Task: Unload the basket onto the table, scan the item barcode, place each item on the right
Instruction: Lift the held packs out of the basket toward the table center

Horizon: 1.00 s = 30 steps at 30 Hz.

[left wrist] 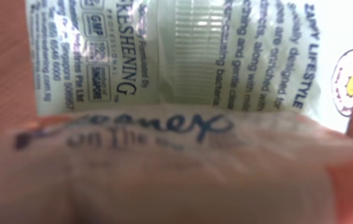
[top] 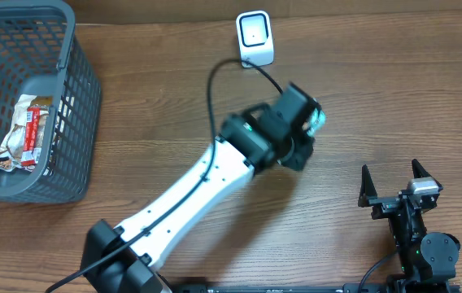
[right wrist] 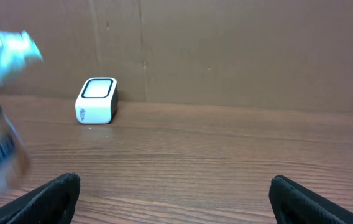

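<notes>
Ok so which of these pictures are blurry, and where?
Left wrist view: the packet is soft up close, but its far print is readable. Right wrist view: the packet is blurred at the left edge, while the scanner is sharp. Overhead view: fairly crisp, except for the blurred left gripper and its packet.

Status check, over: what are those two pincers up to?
Left pincer shut on Zappy packet, near the scanner. Right pincer open, empty. Only a black cable nearby.

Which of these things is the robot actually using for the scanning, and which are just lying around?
In use: wipes packet, held up by the robot; white scanner.
Lying about: grey basket; snack packet inside it.
</notes>
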Each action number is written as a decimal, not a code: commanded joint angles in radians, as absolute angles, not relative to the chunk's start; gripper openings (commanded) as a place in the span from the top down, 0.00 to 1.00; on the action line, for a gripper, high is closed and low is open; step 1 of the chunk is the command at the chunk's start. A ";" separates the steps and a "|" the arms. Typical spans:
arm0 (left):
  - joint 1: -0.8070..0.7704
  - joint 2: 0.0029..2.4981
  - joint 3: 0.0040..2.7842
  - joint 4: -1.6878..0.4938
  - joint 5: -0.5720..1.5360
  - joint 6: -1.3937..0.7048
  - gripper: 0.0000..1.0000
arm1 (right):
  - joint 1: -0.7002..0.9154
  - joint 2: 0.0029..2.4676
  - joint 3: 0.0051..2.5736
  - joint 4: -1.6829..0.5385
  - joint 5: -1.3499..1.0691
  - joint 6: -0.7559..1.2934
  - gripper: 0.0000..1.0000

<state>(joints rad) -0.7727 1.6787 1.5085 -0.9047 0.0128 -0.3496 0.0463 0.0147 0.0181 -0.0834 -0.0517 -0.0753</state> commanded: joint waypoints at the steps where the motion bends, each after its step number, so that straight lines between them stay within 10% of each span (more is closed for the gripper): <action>1: -0.828 1.664 1.423 -0.813 -0.060 -0.484 0.70 | 0.044 0.003 0.008 -0.081 -0.045 -0.076 0.00; 16: -0.925 1.718 1.210 -0.615 -0.097 -0.731 0.87 | 0.044 0.003 0.008 -0.081 -0.045 -0.076 0.00; 25: -0.925 1.830 1.210 -0.574 -0.097 -0.749 0.85 | 0.044 0.003 0.008 -0.081 -0.045 -0.076 0.00; 30: -0.925 1.857 1.210 -0.576 -0.084 -0.749 0.66 | 0.044 0.003 0.008 -0.081 -0.045 -0.076 0.00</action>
<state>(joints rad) -0.9234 1.7988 1.2171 -0.5705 -0.0898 -0.7307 0.0463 0.0147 0.0181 -0.0834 -0.0513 -0.0753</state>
